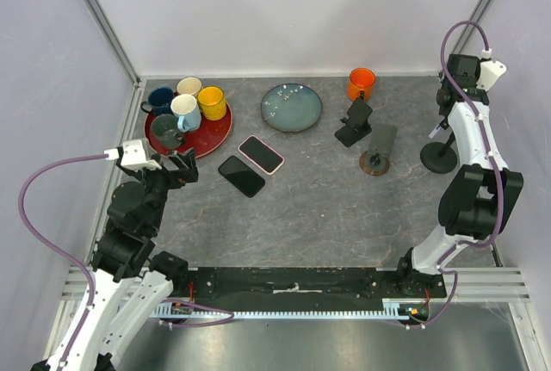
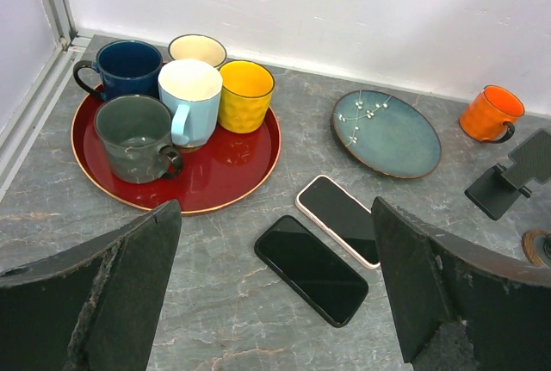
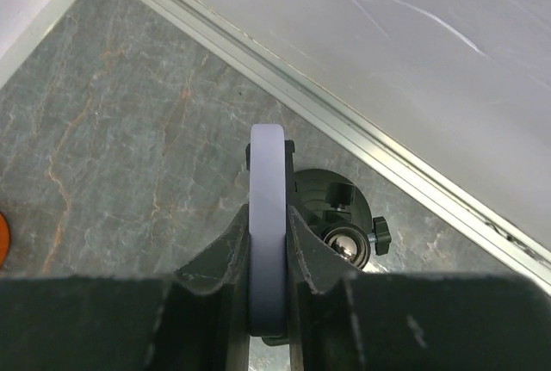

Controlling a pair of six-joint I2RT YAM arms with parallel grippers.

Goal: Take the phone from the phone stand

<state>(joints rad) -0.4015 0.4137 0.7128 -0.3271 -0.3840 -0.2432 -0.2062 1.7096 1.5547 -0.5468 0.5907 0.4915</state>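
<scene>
Right gripper pinching the slim lilac phone at its stand

Its jaws are shut on the phone's flat faces, edge-on, probably for a straight lift off the black round-based stand directly beneath. The left gripper gapes wide, empty, well apart.

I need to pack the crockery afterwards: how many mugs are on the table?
6. Five stand on the red tray: navy mug, cream mug, pale blue mug, yellow mug, grey mug. The orange mug stands apart, right of the plate. None seems hidden.
</scene>
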